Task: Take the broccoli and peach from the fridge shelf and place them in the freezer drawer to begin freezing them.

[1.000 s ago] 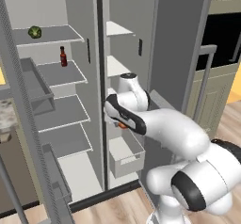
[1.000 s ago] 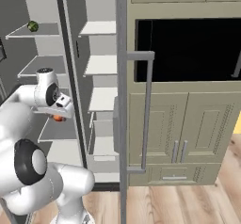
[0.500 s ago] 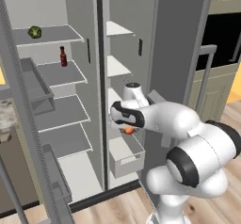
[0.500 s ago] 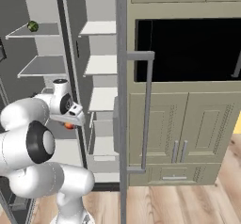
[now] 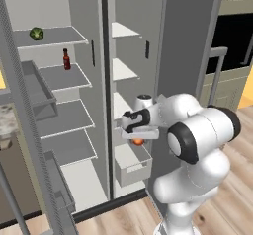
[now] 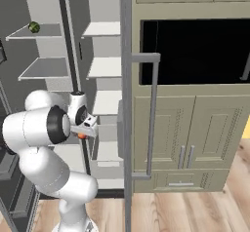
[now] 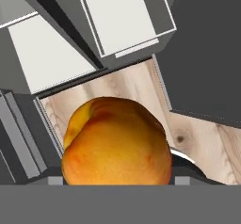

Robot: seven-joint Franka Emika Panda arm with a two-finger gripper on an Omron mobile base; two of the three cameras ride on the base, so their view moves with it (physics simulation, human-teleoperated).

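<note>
The orange, red-tinted peach (image 5: 138,141) hangs in my gripper (image 5: 136,132), which is shut on it, in front of the pale open freezer drawer (image 5: 132,163) in the right-hand compartment. In the hand view the peach (image 7: 117,143) sits between my fingertips, with the drawer (image 7: 136,46) beyond it. From the right base view the peach (image 6: 81,136) peeks out under the gripper (image 6: 84,130). The dark-green broccoli (image 5: 36,33) rests on the top fridge shelf (image 5: 62,35) at the upper left; the right base view also shows this broccoli (image 6: 33,27).
A slim red sauce bottle (image 5: 65,59) stands on the second shelf. Grey door bins (image 5: 38,98) hang on the open left door. The open right door (image 6: 128,104) stands close beside the arm. Wood floor (image 7: 197,145) lies below.
The arm has swung down and to the right with the peach, from beside the fridge shelves to in front of the freezer drawer. The broccoli and bottle have stayed put.
</note>
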